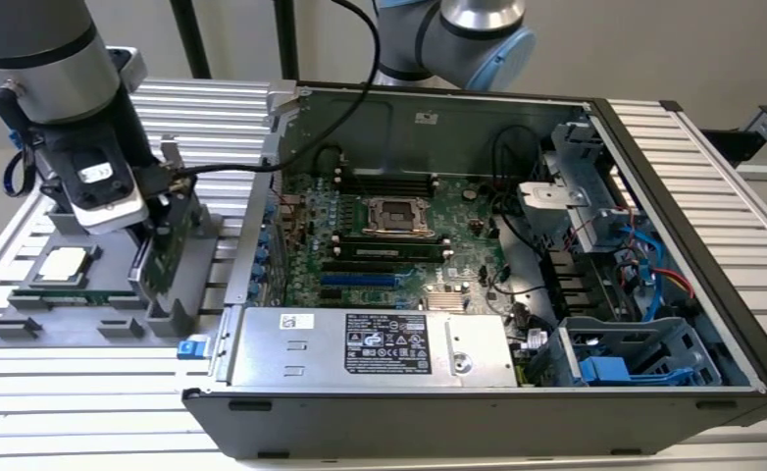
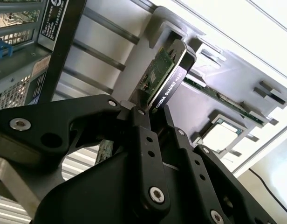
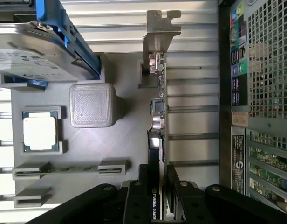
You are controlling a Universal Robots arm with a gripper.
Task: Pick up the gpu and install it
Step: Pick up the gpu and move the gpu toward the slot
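The gpu [image 1: 161, 257] hangs on edge in my gripper just above the grey parts tray [image 1: 43, 329], at the exterior view's left, beside the open computer case [image 1: 678, 206]. Its black face and green board [image 2: 166, 77] show in both wrist views, with the silver bracket [image 3: 162, 28] at the far end. My gripper [image 1: 164, 214] reaches down onto the card's upper edge. The black fingers [image 2: 143, 135] press against both faces of the gpu [image 3: 158, 107], so the gripper [image 3: 157, 189] is shut on it. The card has been lifted out of its holder.
The tray holds a processor chip [image 3: 39, 132], a RAM stick [image 3: 69, 169] and a silver hard drive with a blue frame [image 3: 31, 56]. Inside the case lie the motherboard [image 1: 383, 235], blue expansion slots [image 1: 357, 280] and a power supply [image 1: 371, 343].
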